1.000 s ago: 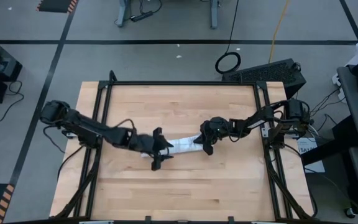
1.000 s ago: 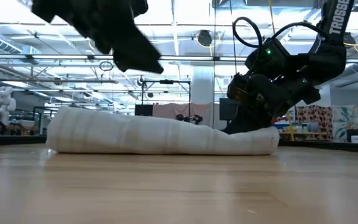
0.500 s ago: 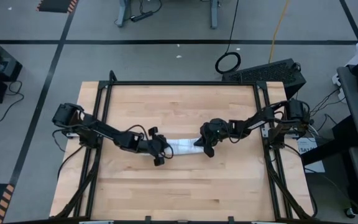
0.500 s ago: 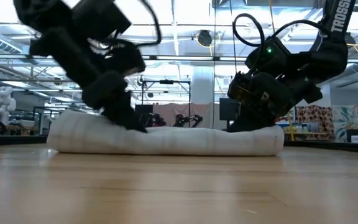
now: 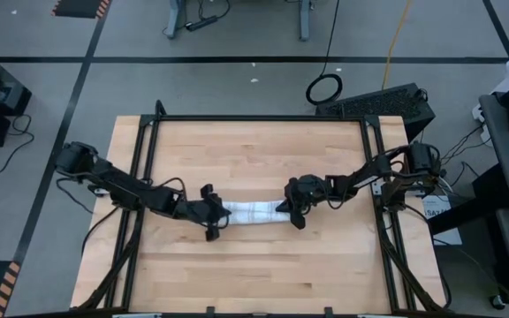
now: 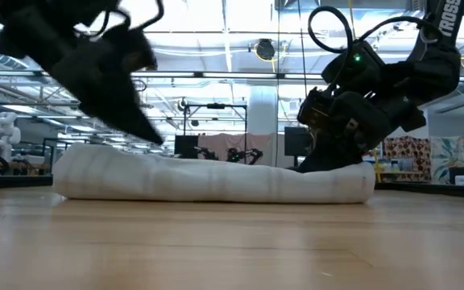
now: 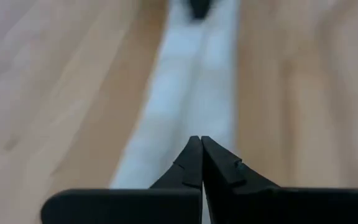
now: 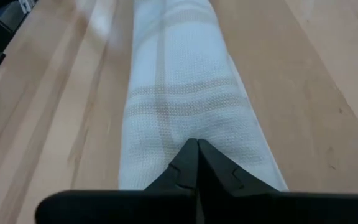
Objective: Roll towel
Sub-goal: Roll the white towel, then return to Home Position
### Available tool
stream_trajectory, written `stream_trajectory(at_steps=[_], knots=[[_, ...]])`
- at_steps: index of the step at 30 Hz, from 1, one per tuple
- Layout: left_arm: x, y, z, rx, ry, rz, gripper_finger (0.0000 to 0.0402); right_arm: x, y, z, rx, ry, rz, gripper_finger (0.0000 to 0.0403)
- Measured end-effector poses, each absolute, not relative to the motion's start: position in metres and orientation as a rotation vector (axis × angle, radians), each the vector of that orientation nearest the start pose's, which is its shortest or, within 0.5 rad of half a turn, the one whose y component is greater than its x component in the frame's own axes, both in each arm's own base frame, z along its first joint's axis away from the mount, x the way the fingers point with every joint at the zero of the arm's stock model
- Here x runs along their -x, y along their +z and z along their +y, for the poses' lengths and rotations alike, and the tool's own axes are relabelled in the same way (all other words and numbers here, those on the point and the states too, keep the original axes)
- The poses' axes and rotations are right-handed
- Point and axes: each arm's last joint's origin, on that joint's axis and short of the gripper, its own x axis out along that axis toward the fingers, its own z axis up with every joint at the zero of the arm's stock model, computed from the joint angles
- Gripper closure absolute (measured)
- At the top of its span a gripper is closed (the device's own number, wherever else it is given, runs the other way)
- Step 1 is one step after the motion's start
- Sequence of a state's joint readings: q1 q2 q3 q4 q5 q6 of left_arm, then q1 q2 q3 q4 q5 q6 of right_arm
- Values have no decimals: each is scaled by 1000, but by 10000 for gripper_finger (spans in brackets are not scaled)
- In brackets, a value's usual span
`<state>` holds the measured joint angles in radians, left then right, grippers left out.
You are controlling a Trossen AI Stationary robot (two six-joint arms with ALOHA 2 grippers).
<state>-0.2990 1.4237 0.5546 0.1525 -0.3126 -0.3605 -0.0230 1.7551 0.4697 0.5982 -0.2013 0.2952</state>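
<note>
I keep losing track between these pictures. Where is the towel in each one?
High view: towel mid-table, between both arms.
Low view: long roll lying across the wood.
Left wrist view: pale strip running ahead.
Right wrist view: checked roll, centre.
Shared landmark: the wooden table.

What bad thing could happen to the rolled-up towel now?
The towel lies as a long roll with nothing tying it. The left gripper, shut at one end, and the right gripper, shut at the other, press on it. If they lift away, the roll might spring loose. If one pushes or pulls harder, the roll could twist or slide across the table.
</note>
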Motion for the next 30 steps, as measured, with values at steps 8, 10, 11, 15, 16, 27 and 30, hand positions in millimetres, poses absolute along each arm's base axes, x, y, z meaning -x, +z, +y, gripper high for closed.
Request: stream_trajectory(at_steps=[8,10,11,15,16,27,30], knots=[[-210,111,-66,243,217,694,401,-271,86,8,-347,106,673,403],[-202,106,-66,279,202,629,401,-272,86,10,-345,114,671,403],[-199,106,-67,287,182,599,401,-272,86,11,-344,119,670,403],[-195,116,-73,288,106,511,401,-270,95,15,-333,149,648,403],[-194,121,-73,294,96,492,401,-269,98,16,-329,158,640,403],[-205,189,-63,90,58,197,401,-255,170,17,-168,212,397,403],[-207,206,-53,-19,94,135,401,-242,193,14,-59,148,343,403]])
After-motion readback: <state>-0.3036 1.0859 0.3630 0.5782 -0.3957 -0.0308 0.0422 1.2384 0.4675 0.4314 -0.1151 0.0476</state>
